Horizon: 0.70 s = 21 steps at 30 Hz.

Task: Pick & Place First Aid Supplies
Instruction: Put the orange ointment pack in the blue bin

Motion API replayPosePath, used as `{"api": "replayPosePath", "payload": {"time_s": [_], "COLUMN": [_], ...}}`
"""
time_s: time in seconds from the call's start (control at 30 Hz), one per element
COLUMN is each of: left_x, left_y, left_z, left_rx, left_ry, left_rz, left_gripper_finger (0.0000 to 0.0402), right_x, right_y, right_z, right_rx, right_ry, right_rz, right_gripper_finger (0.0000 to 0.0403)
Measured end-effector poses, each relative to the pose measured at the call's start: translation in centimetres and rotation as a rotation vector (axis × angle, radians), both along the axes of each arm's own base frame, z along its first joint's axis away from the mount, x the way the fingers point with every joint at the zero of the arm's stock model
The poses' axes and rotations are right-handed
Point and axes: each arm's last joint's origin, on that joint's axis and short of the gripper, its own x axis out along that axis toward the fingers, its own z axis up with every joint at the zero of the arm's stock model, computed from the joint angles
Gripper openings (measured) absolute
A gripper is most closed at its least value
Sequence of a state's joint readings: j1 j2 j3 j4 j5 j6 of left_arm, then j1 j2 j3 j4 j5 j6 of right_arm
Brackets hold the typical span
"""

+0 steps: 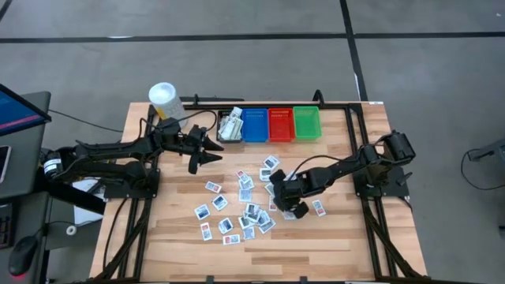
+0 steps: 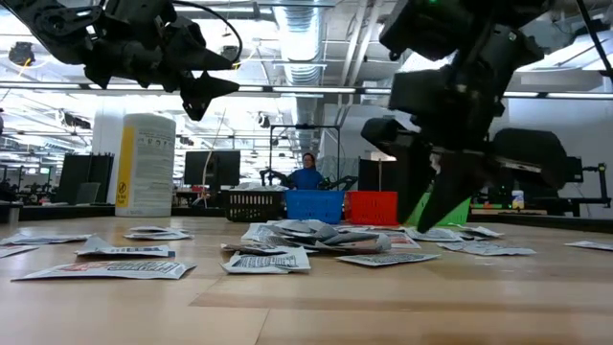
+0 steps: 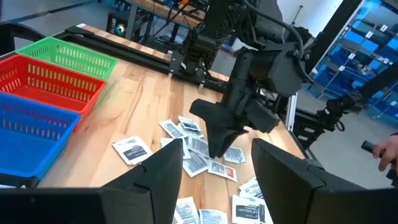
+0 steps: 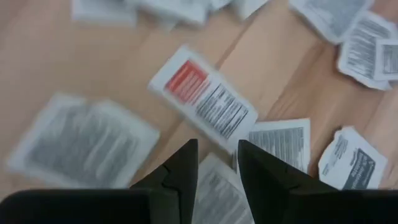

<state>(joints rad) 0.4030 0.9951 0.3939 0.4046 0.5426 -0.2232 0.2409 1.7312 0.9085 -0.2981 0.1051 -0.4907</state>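
One red-marked packet [image 4: 203,98] below right pincer [image 4: 217,163]

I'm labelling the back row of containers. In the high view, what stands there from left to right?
White tub → black bin → blue bin → red bin → green bin.

white tub [image 1: 162,98], four bins [image 1: 269,125], perhaps plastic
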Motion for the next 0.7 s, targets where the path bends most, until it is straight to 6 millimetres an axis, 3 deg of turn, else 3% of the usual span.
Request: {"api": "replayPosePath", "payload": {"time_s": [0.33, 0.7], "left_x": [0.00, 0.02], "left_y": [0.00, -0.03], "left_z": [-0.01, 0.02], "left_rx": [-0.003, -0.021], "left_ry": [0.001, 0.003], "left_rz": [0.000, 0.001], "left_gripper_finger": [0.0193, 0.0193], "right_x": [0.45, 0.52], "right_y": [0.05, 0.05], "right_z": [0.63, 0.53], "right_rx": [-0.147, -0.227], "right_ry": [0.006, 0.010], "right_rz": [0.276, 0.429], "right_gripper_finger": [0.0108, 0.0108]}}
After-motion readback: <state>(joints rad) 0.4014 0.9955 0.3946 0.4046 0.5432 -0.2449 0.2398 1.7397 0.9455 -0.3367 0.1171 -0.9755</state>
